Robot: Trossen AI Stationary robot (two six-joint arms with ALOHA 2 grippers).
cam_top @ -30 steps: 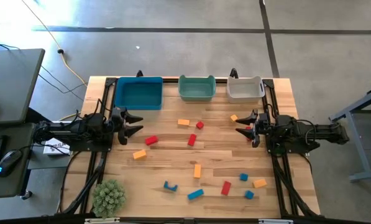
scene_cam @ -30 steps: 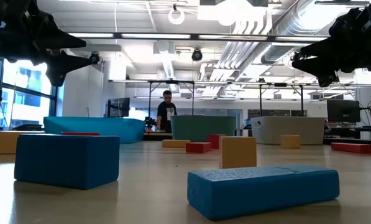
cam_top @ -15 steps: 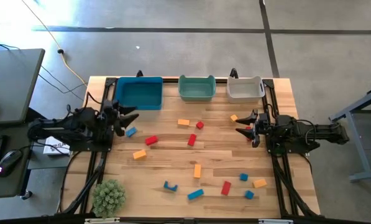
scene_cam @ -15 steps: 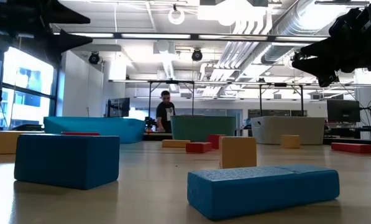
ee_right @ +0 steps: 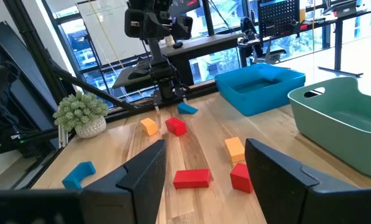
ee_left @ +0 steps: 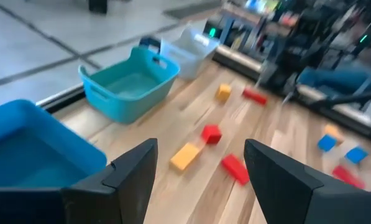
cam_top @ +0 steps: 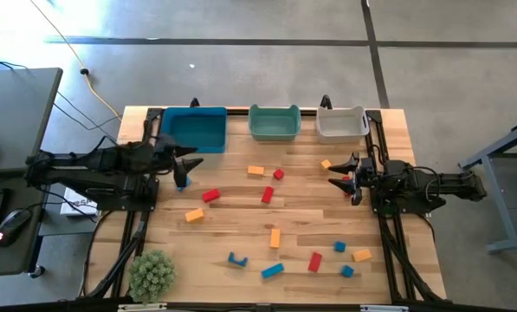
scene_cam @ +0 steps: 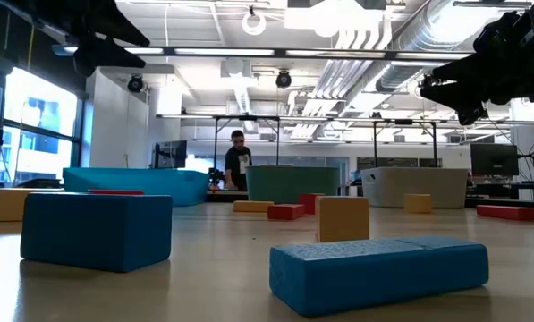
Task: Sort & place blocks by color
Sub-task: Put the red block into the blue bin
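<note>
Several red, blue and orange blocks lie flat and scattered on the wooden table. In the high view a small blue block [cam_top: 183, 182] lies just below my left gripper [cam_top: 193, 159]. That gripper is open and raised above the table, by the blue bin's [cam_top: 193, 130] near edge. Its wrist view shows the open left gripper [ee_left: 201, 149] with nothing between its fingers. My right gripper [cam_top: 334, 173] hovers open at the table's right side, near an orange block [cam_top: 326, 163]. The right gripper [ee_right: 204, 149] is empty in its wrist view too. A blue arch [cam_top: 236, 259] sits near the front.
The blue bin, a teal bin [cam_top: 274, 122] and a white bin [cam_top: 341, 122] stand in a row along the far edge. A potted plant [cam_top: 151, 275] stands at the near left corner. In the low view a blue bar [scene_cam: 378, 273] and a blue block [scene_cam: 97, 230] lie closest.
My left gripper has risen and drawn toward the far edge, nearer the blue bin, staying open. The small blue block that it covered a second ago now shows on the table below it. My right arm has kept still.
</note>
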